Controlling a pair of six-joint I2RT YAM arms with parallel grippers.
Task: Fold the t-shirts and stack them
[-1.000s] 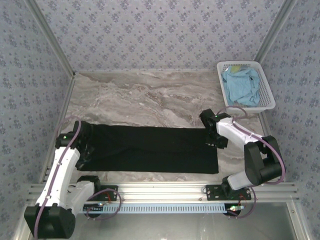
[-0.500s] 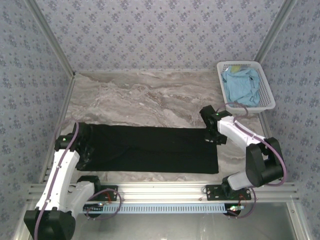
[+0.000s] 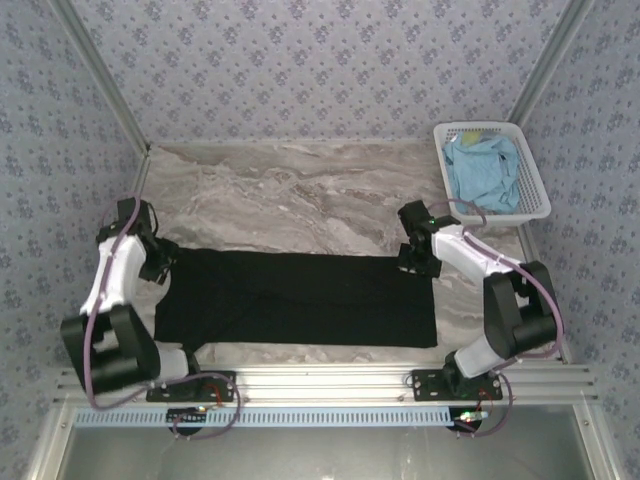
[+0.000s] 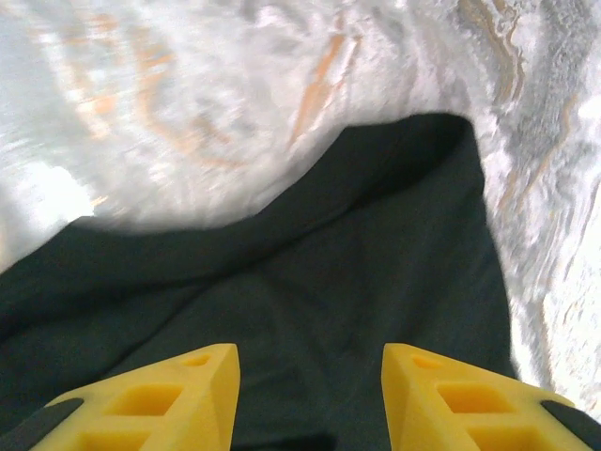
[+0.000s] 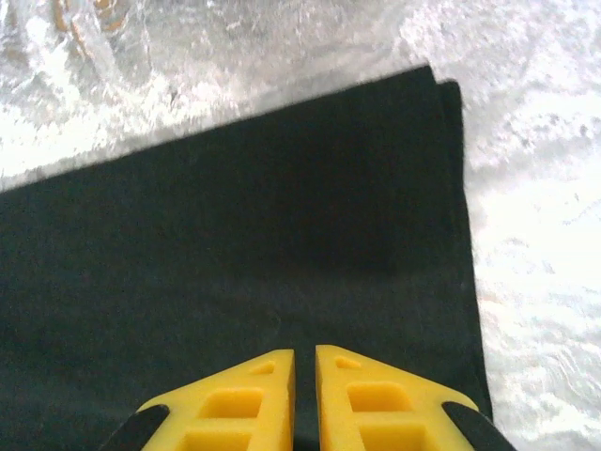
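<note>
The black t-shirt (image 3: 300,298) lies folded into a long flat strip across the near half of the table, print hidden. My left gripper (image 3: 160,268) hovers over its far left corner, open, with only dark cloth (image 4: 376,263) under the yellow fingertips (image 4: 202,362). My right gripper (image 3: 412,262) sits over the strip's far right corner (image 5: 413,113); its fingers (image 5: 272,371) are shut to a thin slit above the fabric, holding nothing I can see. The light blue t-shirt (image 3: 483,170) lies crumpled in the basket.
The white lattice basket (image 3: 535,205) stands at the back right corner of the marble table (image 3: 300,190). Patterned walls close in the left, back and right. An aluminium rail (image 3: 320,380) runs along the near edge by the arm bases.
The left arm has swung from the shirt's near left end up to its far left corner. The right gripper has edged toward the far edge of the strip.
</note>
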